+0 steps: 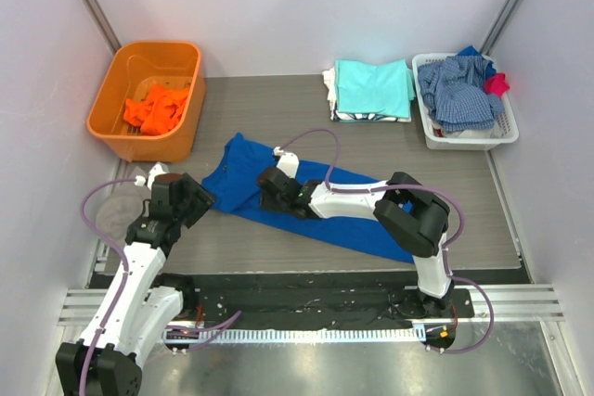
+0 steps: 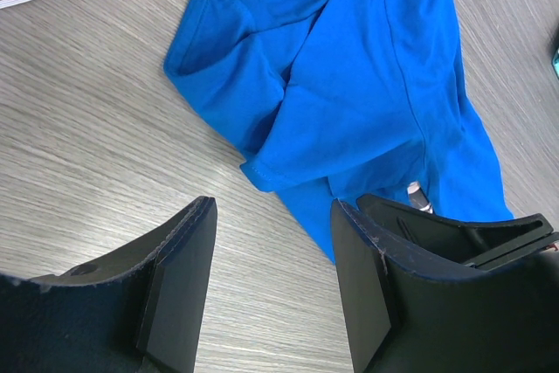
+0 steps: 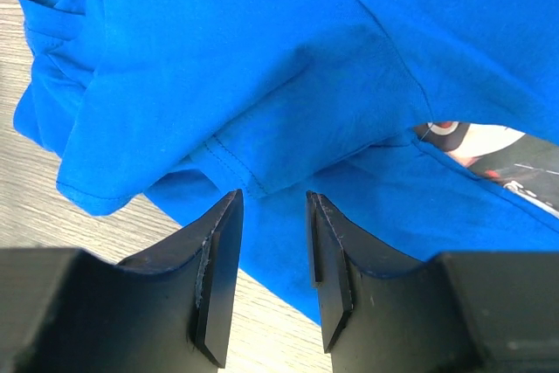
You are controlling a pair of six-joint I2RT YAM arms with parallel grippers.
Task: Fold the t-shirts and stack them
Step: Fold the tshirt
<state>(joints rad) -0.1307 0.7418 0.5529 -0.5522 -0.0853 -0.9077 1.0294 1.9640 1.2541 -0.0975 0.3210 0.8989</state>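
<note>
A royal blue t-shirt (image 1: 357, 220) lies crumpled across the middle of the table, its collar toward the far left. Its sleeve (image 2: 288, 159) lies just ahead of my left gripper (image 2: 271, 290), which is open over bare table at the shirt's left edge (image 1: 200, 199). My right gripper (image 1: 272, 187) hangs low over the shirt's upper part, jaws open a little with flat blue fabric (image 3: 262, 67) under them and a sleeve hem just ahead (image 3: 272, 251). A bit of chest print (image 3: 476, 141) shows under a fold. Folded aqua t-shirts (image 1: 373, 88) are stacked at the back. An orange t-shirt (image 1: 156, 108) lies in a bin.
The orange bin (image 1: 116, 104) stands at the back left. A white basket (image 1: 501, 134) at the back right holds a blue-and-white checked garment (image 1: 459, 90) and a red cloth (image 1: 497, 83). A pale grey cloth (image 1: 116, 215) lies at the table's left edge.
</note>
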